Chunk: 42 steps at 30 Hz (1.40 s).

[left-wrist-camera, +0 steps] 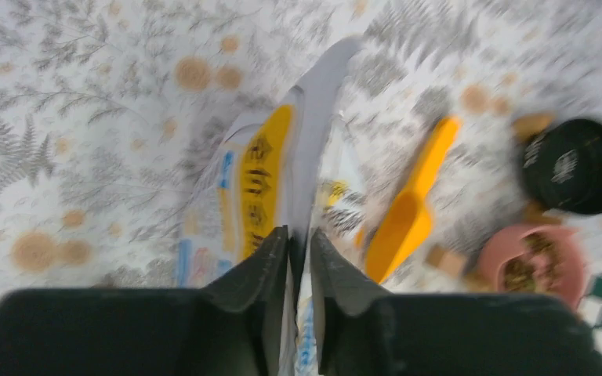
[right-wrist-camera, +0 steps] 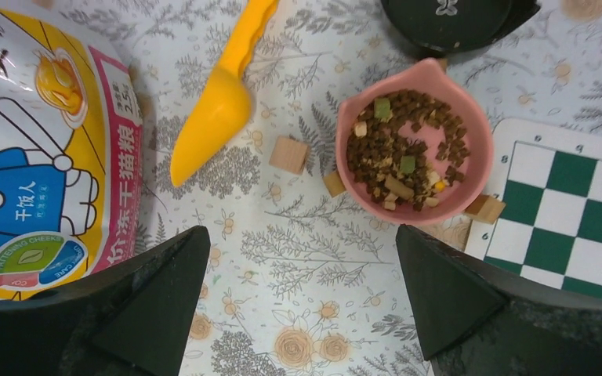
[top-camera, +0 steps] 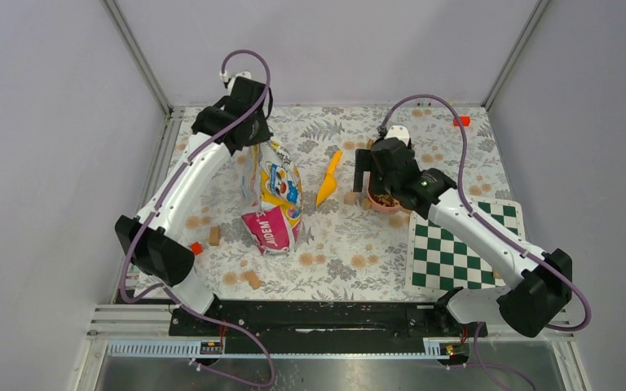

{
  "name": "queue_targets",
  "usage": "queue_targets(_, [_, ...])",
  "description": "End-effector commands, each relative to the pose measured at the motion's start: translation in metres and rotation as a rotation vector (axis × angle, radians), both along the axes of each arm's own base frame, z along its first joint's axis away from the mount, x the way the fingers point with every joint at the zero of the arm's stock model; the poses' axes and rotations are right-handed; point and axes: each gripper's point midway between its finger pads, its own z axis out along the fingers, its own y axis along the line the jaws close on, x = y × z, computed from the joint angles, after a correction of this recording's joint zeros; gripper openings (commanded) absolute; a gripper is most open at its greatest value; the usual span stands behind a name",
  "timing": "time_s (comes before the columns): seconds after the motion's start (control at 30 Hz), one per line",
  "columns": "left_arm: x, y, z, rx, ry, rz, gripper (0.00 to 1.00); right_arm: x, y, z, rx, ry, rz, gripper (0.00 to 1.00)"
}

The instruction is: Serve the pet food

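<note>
The pet food (right-wrist-camera: 407,160) is a loose heap of tiny dry kibble pellets, mostly dark brown, with some tan pieces, a few green bits and one yellow. It lies inside the pink bowl (right-wrist-camera: 482,168), covering most of the bottom and leaving bare pink along the bowl's right side.

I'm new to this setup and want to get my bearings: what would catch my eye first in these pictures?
The glossy yellow, white and pink bag stands out left of centre on the floral cloth, its top edge pinched in the shut left gripper. Right of it lies a yellow scoop, then a pink bowl filled with kibble, near the open right gripper. A green-and-white chessboard sits at the near right.
</note>
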Motion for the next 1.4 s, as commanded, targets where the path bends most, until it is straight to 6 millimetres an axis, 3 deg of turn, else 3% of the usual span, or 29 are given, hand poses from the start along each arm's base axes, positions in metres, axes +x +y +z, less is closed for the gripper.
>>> queue_targets(0.0, [0.036,-0.003,0.142,-0.240,-0.456,0.024,0.40,0.013,-0.007,0.051,-0.004,-0.121,-0.027,0.97])
queue_targets(0.1, [0.031,0.004,0.152,-0.256,-0.485,-0.024,0.68,0.014,0.009,0.069,0.041,-0.131,0.055,0.97])
queue_targets(0.17, [0.024,0.015,0.158,-0.246,-0.506,-0.039,0.76,0.015,0.022,0.081,0.087,-0.139,0.103,0.95])
queue_targets(0.23, [0.013,0.024,0.159,-0.234,-0.516,-0.066,0.78,0.016,0.042,0.092,0.147,-0.143,0.176,0.86])
queue_targets(0.33, [-0.009,0.033,0.155,-0.238,-0.516,-0.120,0.77,0.015,0.079,0.110,0.276,-0.135,0.290,0.73])
queue_targets(0.6, [-0.066,0.026,0.108,-0.347,-0.409,-0.275,0.48,-0.003,0.195,0.147,0.656,0.005,0.534,0.43])
queue_targets(0.73, [-0.083,0.021,0.089,-0.386,-0.362,-0.309,0.45,-0.010,0.231,0.142,0.738,0.113,0.522,0.55])
queue_targets(0.83, [-0.088,0.022,0.081,-0.418,-0.340,-0.309,0.45,-0.008,0.246,0.140,0.818,0.162,0.480,0.62])
queue_targets(1.0, [-0.089,0.018,0.087,-0.460,-0.357,-0.325,0.45,-0.008,0.266,0.138,0.889,0.197,0.474,0.61])
queue_targets(1.1, [-0.089,0.017,0.087,-0.464,-0.357,-0.330,0.43,-0.008,0.270,0.132,0.886,0.210,0.458,0.50])
queue_targets(1.2, [-0.088,0.018,0.086,-0.464,-0.353,-0.328,0.40,-0.005,0.268,0.124,0.866,0.211,0.427,0.31])
queue_targets(1.37, [-0.087,0.017,0.079,-0.466,-0.336,-0.329,0.38,0.001,0.270,0.115,0.838,0.195,0.421,0.29])
